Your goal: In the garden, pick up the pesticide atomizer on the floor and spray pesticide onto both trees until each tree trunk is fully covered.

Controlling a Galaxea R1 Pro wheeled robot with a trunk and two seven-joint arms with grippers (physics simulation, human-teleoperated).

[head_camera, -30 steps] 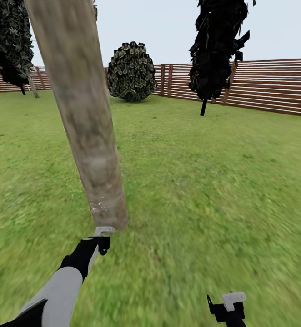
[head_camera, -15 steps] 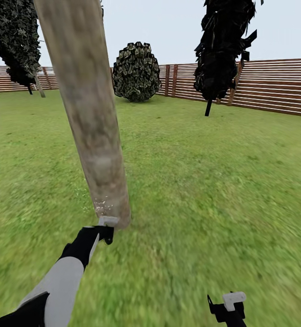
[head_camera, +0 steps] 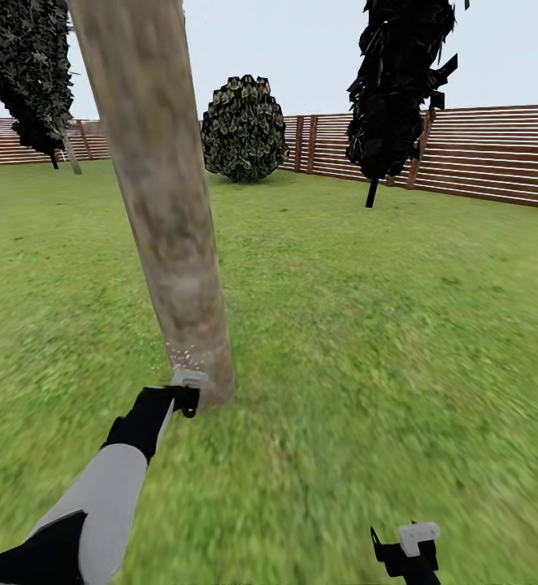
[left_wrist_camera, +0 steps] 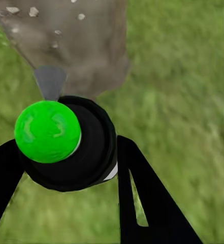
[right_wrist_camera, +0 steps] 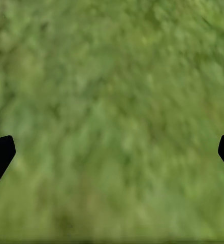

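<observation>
Ground: blurry green lawn (head_camera: 366, 341) (no paving here), bounded by a brown slatted fence (head_camera: 496, 154).
Trunk: round, pale grey-brown, mottled tree trunk (head_camera: 167, 211), white specks near its base.
Atomizer: pesticide atomizer (left_wrist_camera: 66, 145), dark round body, glossy green top, grey nozzle facing the trunk.
Left end effector (left_wrist_camera: 66, 168): clamped on the atomizer, just beside the trunk base.
Right end effector (right_wrist_camera: 112, 152): fingers apart, over grass.

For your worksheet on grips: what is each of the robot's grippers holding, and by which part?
The left gripper holds the spray bottle around its dark body, nozzle toward the tree trunk. The right gripper is open over grass, holding nothing.
</observation>
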